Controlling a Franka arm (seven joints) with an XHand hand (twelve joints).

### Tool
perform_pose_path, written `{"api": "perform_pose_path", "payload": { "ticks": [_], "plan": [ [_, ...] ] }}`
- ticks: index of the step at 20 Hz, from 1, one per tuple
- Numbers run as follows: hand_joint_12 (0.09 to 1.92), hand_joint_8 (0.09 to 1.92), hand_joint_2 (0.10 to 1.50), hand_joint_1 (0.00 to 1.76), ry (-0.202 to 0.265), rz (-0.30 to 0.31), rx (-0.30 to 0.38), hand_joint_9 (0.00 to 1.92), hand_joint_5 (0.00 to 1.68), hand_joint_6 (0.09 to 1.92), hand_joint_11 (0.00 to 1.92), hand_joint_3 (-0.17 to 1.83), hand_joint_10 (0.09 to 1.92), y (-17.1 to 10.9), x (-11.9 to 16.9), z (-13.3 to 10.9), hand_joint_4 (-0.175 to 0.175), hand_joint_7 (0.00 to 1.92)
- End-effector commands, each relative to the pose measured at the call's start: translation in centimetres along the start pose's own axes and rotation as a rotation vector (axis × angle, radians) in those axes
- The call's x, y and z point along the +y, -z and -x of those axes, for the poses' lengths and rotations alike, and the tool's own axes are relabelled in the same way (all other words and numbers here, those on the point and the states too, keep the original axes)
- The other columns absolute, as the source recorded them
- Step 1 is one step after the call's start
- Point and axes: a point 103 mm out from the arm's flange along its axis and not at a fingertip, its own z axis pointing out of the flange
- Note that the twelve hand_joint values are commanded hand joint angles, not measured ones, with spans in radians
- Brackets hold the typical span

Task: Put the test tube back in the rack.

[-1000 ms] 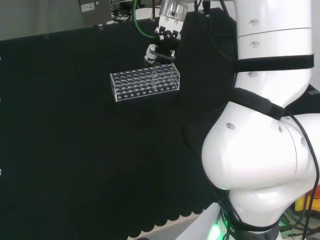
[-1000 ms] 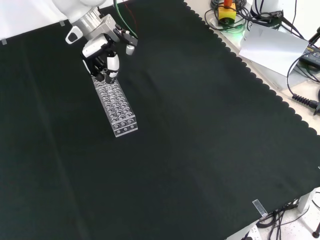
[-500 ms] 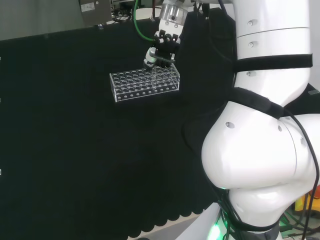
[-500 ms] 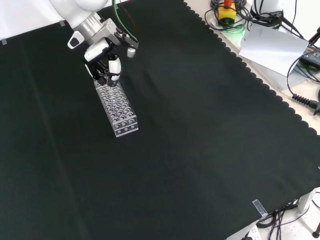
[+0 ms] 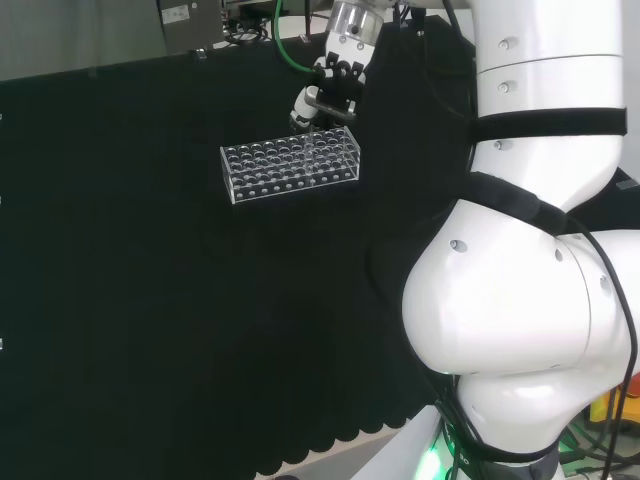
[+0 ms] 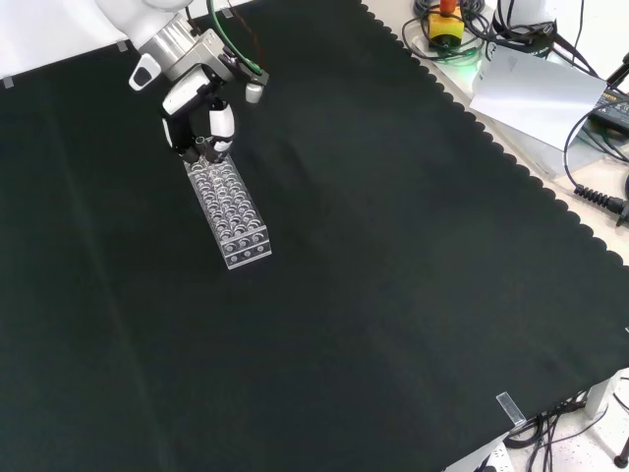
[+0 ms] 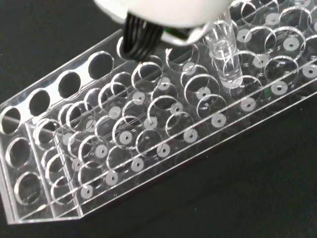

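Compared with half a second ago, the hand is sitting a little higher in the head view and is showing more of its black and white side, while in the front view it is standing slightly farther up and to the left; the rack is lying where it was. The hand is hanging over the rack's far end in the front view, its fingers pointing downward and curling in round the test tube. In the wrist view that tube is standing nearly upright, its lower end reaching down into the holes between the rack's middle and one end. The rack is a long clear plastic block with stacked plates of round holes, lying on the black cloth of the worktop.
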Motion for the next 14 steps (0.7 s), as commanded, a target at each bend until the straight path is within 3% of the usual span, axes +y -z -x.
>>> {"api": "perform_pose_path", "payload": {
  "ticks": [1,14],
  "plan": [
    [1.42,0.88,0.55,1.14,0.028,-0.008,0.017,0.88,0.84,0.77,0.53,0.80,0.81,0.7,-1.8,0.0,-0.081,0.89],
    [1.47,0.91,0.54,1.11,0.090,0.070,0.024,0.62,0.67,0.81,0.40,0.79,0.85,6.2,-7.1,-1.4,-0.039,0.63]
  ]
}}
